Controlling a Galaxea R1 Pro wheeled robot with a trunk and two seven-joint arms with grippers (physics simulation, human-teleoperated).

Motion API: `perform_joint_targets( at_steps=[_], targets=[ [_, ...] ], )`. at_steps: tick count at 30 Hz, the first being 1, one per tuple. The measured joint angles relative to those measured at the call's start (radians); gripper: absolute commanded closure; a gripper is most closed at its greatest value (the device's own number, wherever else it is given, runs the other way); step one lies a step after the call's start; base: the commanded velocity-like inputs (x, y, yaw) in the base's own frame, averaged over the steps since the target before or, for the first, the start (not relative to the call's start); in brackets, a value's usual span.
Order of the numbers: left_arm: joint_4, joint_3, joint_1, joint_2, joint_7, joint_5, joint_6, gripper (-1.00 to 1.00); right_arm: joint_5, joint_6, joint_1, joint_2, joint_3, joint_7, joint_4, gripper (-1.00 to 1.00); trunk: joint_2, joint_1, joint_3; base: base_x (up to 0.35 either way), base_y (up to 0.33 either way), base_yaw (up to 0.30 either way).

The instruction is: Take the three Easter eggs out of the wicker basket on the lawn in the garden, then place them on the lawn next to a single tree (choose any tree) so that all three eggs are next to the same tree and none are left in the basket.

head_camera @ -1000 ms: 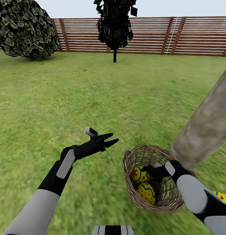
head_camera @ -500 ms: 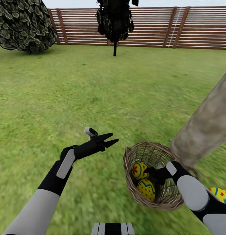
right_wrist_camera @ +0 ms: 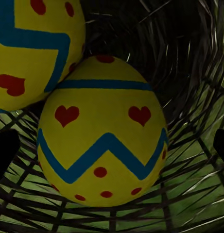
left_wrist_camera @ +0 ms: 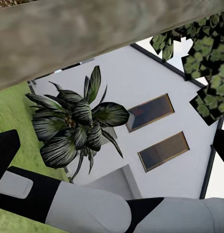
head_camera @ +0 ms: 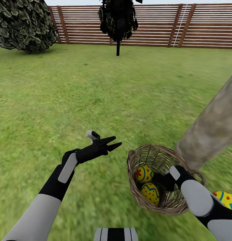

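Right end effector [head_camera: 163, 180] reaches into the wicker basket [head_camera: 139, 197], fingers spread wide around two Easter eggs [right_wrist_camera: 102, 131], gripping nothing. Left end effector [head_camera: 111, 143] hovers open, empty.

1. The lawn [head_camera: 96, 93] carries everything in front of me; it is flat, green and mottled.
2. The wicker basket [head_camera: 136, 187] sits on the grass, just beside the foot of the tree [head_camera: 210, 130].
3. One Easter egg [head_camera: 230, 199] lies on the grass outside the basket, near the same trunk.
4. Far away, a round bush [head_camera: 23, 25] and a thin dark tree [head_camera: 117, 47] stand on the grass.
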Motion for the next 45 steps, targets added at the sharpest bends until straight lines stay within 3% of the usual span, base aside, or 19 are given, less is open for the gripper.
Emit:
perform_joint_targets(
  at_steps=[11, 32, 45],
  targets=[
    [0.000, 0.000, 0.000, 0.000, 0.000, 0.000, 0.000, -1.00, -0.002, -0.001, 0.000, 0.000, -0.001, -0.004, 0.003, -1.00, -0.003, 0.005, -0.043, 0.000, 0.000, 0.000],
    [0.009, 0.001, 0.008, 0.000, -0.001, -0.001, 0.000, -1.00, 0.007, 0.027, -0.001, -0.001, 0.008, 0.114, 0.013, -1.00, -0.003, 0.005, -0.043, 0.000, 0.000, 0.000],
    [0.009, 0.001, 0.008, 0.000, -0.001, -0.001, 0.000, -1.00, 0.019, 0.024, -0.001, -0.003, 0.009, 0.139, 0.005, -1.00, -0.006, 0.011, -0.093, 0.000, 0.000, 0.000]
  ],
)
